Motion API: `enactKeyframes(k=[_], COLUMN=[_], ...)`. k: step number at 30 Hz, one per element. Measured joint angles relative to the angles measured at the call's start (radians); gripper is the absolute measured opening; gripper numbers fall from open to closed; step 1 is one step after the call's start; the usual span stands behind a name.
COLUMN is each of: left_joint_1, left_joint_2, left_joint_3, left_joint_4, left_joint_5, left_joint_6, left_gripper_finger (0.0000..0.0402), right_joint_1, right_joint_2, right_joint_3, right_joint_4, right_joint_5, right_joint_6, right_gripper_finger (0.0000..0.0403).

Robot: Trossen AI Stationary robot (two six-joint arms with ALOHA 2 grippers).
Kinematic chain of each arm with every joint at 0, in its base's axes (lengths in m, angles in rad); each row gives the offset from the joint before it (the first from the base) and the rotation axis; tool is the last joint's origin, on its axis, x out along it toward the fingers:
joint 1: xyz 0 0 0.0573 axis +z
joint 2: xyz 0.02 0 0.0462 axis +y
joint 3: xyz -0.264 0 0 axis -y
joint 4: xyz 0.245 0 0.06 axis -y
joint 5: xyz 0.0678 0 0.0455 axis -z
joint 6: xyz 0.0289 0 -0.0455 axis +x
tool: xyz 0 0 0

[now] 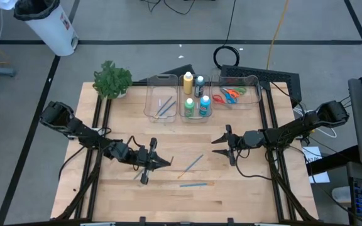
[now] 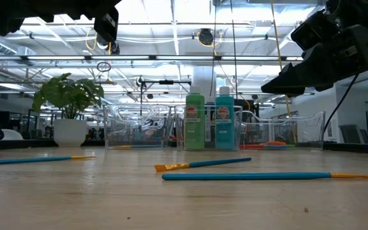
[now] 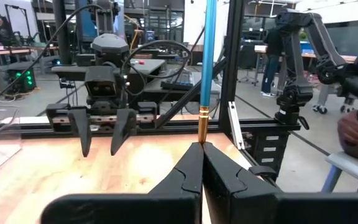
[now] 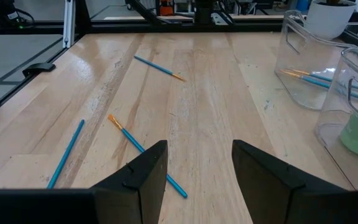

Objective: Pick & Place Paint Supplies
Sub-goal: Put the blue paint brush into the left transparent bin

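Note:
My left gripper (image 1: 166, 162) hovers over the table's left middle, shut on a thin blue paintbrush (image 3: 207, 56) that stands up from its fingertips. Three more blue brushes lie flat on the wood: one (image 1: 195, 162) at the centre, one (image 1: 197, 184) nearer the front edge, one (image 1: 141, 175) under the left gripper. My right gripper (image 1: 226, 145) hangs open above the table's right middle with nothing between its fingers (image 4: 140, 171). Paint bottles (image 1: 194, 94) stand in the middle clear bin, and scissors (image 1: 230, 94) lie in the right one. My left gripper pinches the brush between its two fingertips (image 3: 191, 163), right below the gold ferrule (image 3: 204, 124), at the brush's bristle end. The fingers point level and lie across the brush. The brush stands upright above them, clear of the table.
Three clear bins (image 1: 162, 100) line the far edge; the left one holds several brushes. A potted plant (image 1: 112, 80) stands at the far left corner. Bare wood lies along the front edge.

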Motion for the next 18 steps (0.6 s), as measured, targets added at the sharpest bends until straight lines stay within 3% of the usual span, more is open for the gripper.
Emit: enactKeyframes(k=[18], left_joint_1=[0.0], left_joint_2=[0.0], left_joint_3=[0.0], left_joint_4=[-0.024], left_joint_5=[-0.098], left_joint_6=[0.001], left_gripper_finger=[0.0003], right_joint_1=[0.0], right_joint_2=[0.0], right_joint_3=[0.0], right_joint_4=[0.002], right_joint_5=[0.0], right_joint_6=[0.0], right_gripper_finger=[0.0171])
